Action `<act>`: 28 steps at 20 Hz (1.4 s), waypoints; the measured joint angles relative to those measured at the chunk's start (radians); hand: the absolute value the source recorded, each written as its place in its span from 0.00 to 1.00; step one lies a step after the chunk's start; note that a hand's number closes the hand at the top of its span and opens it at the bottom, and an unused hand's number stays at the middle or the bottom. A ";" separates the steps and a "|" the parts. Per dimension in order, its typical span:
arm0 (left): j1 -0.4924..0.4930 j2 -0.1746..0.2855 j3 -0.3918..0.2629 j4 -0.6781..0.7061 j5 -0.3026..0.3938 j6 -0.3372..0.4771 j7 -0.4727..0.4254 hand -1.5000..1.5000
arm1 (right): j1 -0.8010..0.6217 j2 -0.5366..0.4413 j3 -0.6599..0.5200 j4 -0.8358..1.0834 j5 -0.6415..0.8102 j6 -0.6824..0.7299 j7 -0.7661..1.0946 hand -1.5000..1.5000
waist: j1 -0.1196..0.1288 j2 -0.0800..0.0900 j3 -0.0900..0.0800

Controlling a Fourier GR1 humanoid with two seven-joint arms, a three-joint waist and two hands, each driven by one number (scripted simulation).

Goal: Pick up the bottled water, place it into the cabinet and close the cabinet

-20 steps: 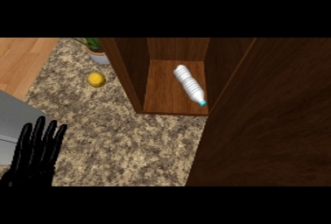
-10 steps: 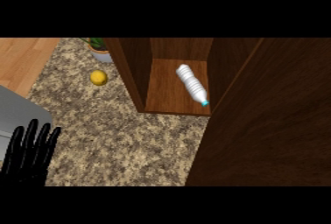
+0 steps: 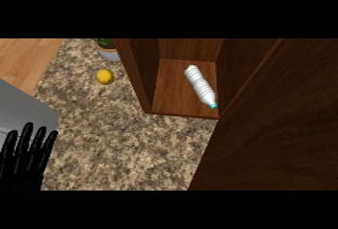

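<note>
The bottled water (image 3: 200, 86), clear with a blue cap, lies on its side on the floor of the dark wooden cabinet (image 3: 175, 96), cap pointing toward me. The cabinet door (image 3: 277, 129) fills the right side of the head view, standing open toward me from the right edge of the opening. My left hand (image 3: 22, 157) shows at the lower left edge, fingers straight and pointing up, far from the cabinet and holding nothing. My right hand is out of sight.
A yellow lemon (image 3: 105, 76) sits on the speckled granite counter (image 3: 119, 143) left of the cabinet. A potted plant (image 3: 106, 48) stands behind it. A grey appliance surface (image 3: 20, 107) lies at the left.
My left hand has sunk lower toward the bottom left corner. The door covers about the same part of the right side. The bottle has not moved.
</note>
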 measured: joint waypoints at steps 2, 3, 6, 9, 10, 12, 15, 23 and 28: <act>0.004 0.000 0.000 -0.001 0.002 -0.006 -0.002 0.00 | 0.005 0.003 -0.003 0.003 -0.015 -0.004 -0.002 1.00 | 0.006 0.004 0.000; 0.006 0.003 0.003 -0.002 0.005 -0.010 -0.001 0.00 | 0.006 0.005 -0.004 0.005 -0.024 -0.005 -0.002 1.00 | 0.011 0.006 0.000; 0.007 0.010 0.008 0.000 0.008 -0.028 -0.005 0.00 | 0.006 0.009 -0.007 0.019 -0.067 -0.003 0.000 1.00 | 0.022 0.012 0.000; -0.004 0.015 0.014 -0.002 0.012 -0.041 -0.006 0.00 | 0.016 0.017 -0.011 0.043 -0.154 0.017 0.015 1.00 | 0.041 0.025 0.000; -0.008 0.015 0.013 -0.003 0.012 -0.045 -0.006 0.00 | 0.020 0.019 -0.011 0.054 -0.194 0.025 0.025 1.00 | 0.049 0.030 -0.001; -0.013 0.020 0.013 -0.004 0.012 -0.055 -0.004 0.00 | 0.033 0.027 -0.011 0.079 -0.279 0.033 0.043 1.00 | 0.064 0.037 -0.001; -0.020 0.027 0.016 -0.003 0.015 -0.067 0.000 0.00 | 0.042 0.038 -0.006 0.112 -0.389 0.038 0.068 1.00 | 0.077 0.040 -0.001; -0.002 0.037 0.045 0.013 0.029 -0.082 -0.007 0.00 | 0.090 0.047 -0.069 0.130 -0.458 -0.046 0.036 1.00 | 0.041 0.029 0.000; 0.006 0.041 0.057 0.017 0.035 -0.089 -0.011 0.00 | 0.088 0.067 -0.176 0.160 -0.464 -0.134 -0.004 1.00 | 0.024 0.029 0.002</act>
